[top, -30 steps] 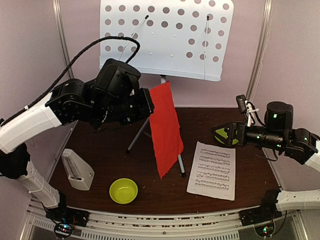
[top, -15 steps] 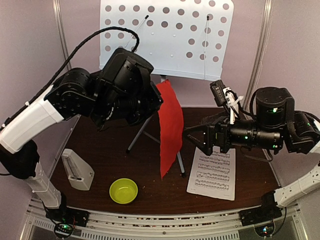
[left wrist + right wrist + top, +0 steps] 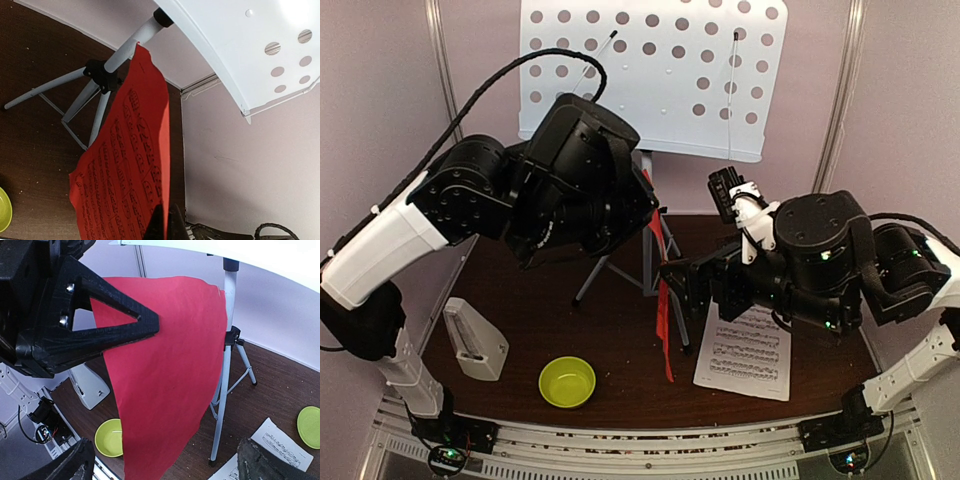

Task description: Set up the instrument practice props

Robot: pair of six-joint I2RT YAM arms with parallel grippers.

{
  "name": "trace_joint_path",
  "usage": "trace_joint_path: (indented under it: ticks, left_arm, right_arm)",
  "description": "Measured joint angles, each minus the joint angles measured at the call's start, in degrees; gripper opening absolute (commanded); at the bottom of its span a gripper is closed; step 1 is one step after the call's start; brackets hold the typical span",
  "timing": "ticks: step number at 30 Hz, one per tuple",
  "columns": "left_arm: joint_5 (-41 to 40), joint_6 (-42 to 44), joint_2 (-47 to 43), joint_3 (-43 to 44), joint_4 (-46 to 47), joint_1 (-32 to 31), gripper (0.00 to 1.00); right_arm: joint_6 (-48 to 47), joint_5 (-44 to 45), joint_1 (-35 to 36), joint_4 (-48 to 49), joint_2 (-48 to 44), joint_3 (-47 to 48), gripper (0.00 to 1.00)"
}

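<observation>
The pale perforated music stand (image 3: 650, 80) rises at the back on tripod legs (image 3: 592, 282). My left gripper (image 3: 648, 212) is shut on the top edge of the red sheet (image 3: 663, 310), which hangs edge-on beside the stand's pole. The left wrist view shows the fingertips (image 3: 159, 221) pinching that red sheet (image 3: 125, 165). My right gripper (image 3: 690, 285) is open, just right of the sheet. In its wrist view the red sheet (image 3: 165, 375) hangs ahead of the wide-spread fingers (image 3: 65, 465). The white sheet (image 3: 745, 350) lies flat on the table. The grey metronome (image 3: 473, 340) stands front left.
A lime-green bowl (image 3: 567, 381) sits near the front edge. A flat green plate (image 3: 310, 426) lies at the right behind the white sheet. The stand's pole (image 3: 225, 365) and legs stand just behind the red sheet. Pale walls close in the dark table (image 3: 520, 290).
The right arm swung left and up until its open gripper reached the red sheet. The left arm turned and rose, so the sheet now hangs edge-on to the top camera.
</observation>
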Motion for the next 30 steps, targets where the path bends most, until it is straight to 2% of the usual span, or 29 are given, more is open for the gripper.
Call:
trace_joint_path:
  ticks: [5,9,17,24,25,27,30]
  left_arm:
    - [-0.11,0.87,0.20,0.00,2.10,-0.44,0.00]
    - [-0.44,1.97,0.48,0.00,3.72,-0.76,0.00]
    - [-1.01,4.70,0.61,-0.50,7.74,-1.25,0.00]
    - [-2.34,7.06,0.61,-1.36,9.97,-1.25,0.00]
    - [-2.64,7.23,0.57,-1.57,10.32,-1.25,0.04]
    - [-3.34,7.65,0.28,-2.71,11.34,-1.25,0.17]
    - [-4.22,8.72,-0.44,-5.05,12.85,-1.25,0.26]
  right_arm:
    - [-0.17,1.75,0.13,-0.35,0.09,-0.17,0.99]
    - [-0.50,3.93,0.13,-0.46,0.37,-0.42,0.93]
    - [-2.97,8.66,0.13,0.02,1.25,-1.49,0.56]
    - [-3.72,12.50,0.13,-1.25,3.37,-0.98,0.09]
    - [-4.24,12.70,0.15,-1.36,3.43,-0.96,0.03]
    - [-4.48,13.11,0.13,-1.25,3.41,-0.92,0.00]
    - [-5.03,13.25,0.13,-1.09,3.30,-0.90,0.00]
